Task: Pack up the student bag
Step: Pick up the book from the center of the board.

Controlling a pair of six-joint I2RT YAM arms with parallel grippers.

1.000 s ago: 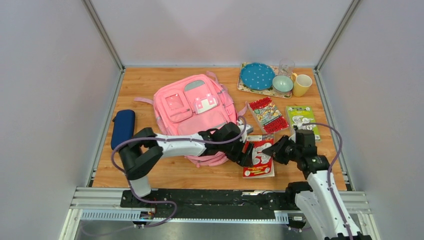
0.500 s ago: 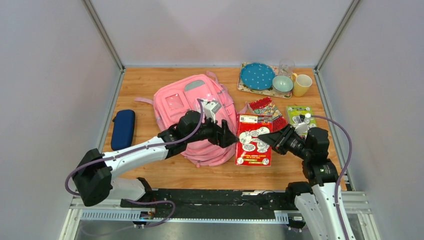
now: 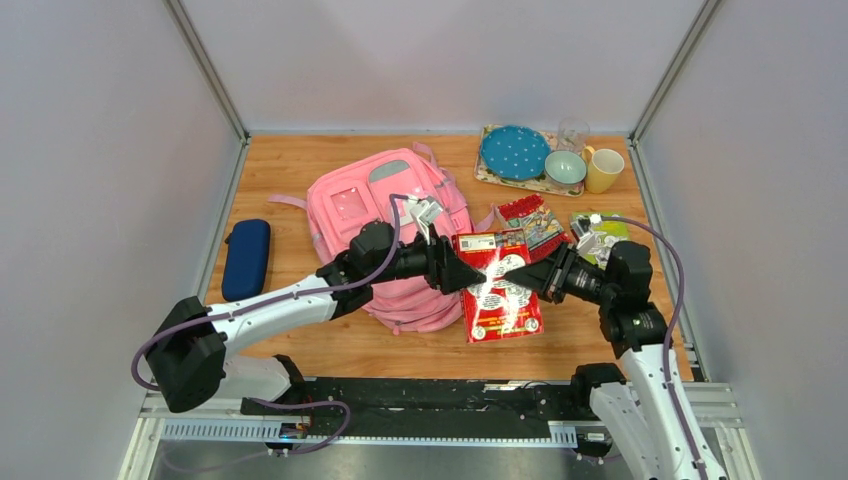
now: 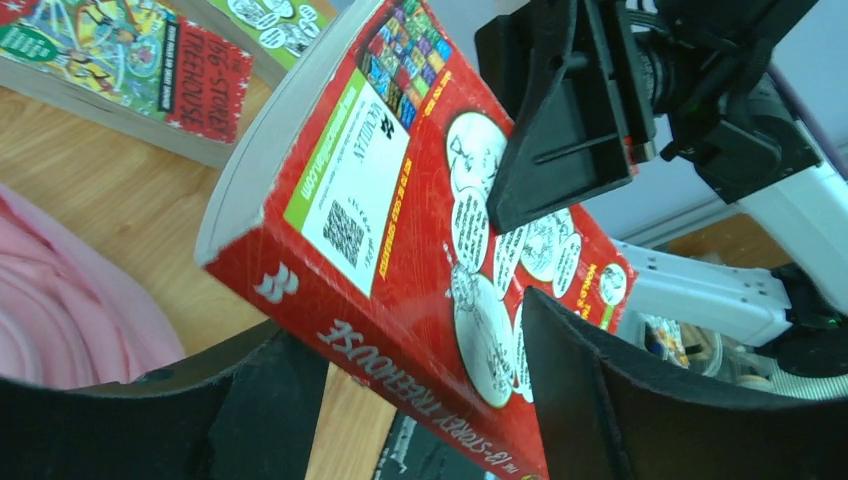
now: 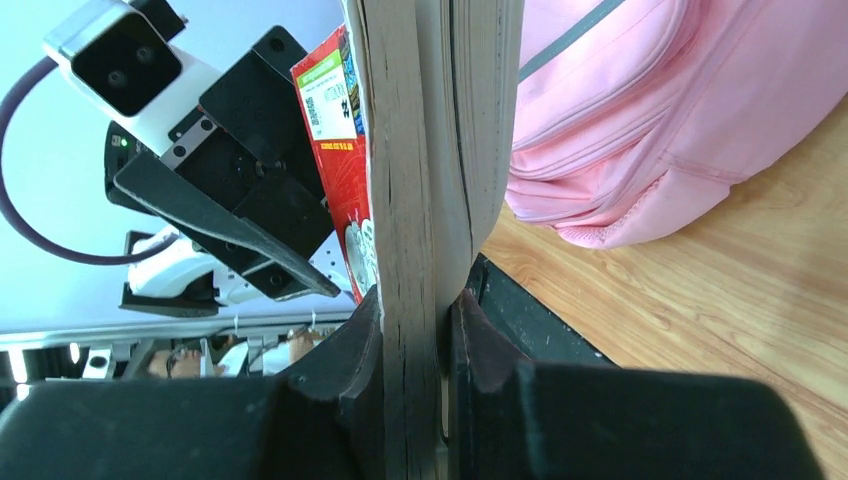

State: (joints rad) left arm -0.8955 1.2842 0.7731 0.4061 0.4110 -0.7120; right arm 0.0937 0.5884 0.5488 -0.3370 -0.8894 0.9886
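The red book [image 3: 498, 290] is no longer lying flat near the table's front edge, as it was a second ago. It is now being carried clear of the wood, tilted on edge, toward 11 o'clock and closer to the student bag [image 3: 375, 205]. The right gripper [image 3: 528, 281] is clamping the book's page edge, and its wrist view shows both fingers [image 5: 470, 350] pressing tight on the pages. The left gripper [image 3: 458, 274] is meeting the book from 9 o'clock. Its fingers [image 4: 600, 390] are standing apart, straddling the spine corner and just closing on it. The student bag is resting on the table at 11 o'clock from centre, front pockets facing up, with the book just off its 4 o'clock corner. No open compartment is showing in any view. In my judgement a two-arm handover or joint support is being set up, and insertion is not yet possible until a bag opening is presented. A second book [image 3: 533, 222] and a green book [image 3: 600, 235] are still waiting at 2 o'clock, and a navy case [image 3: 246, 258] at 9 o'clock.
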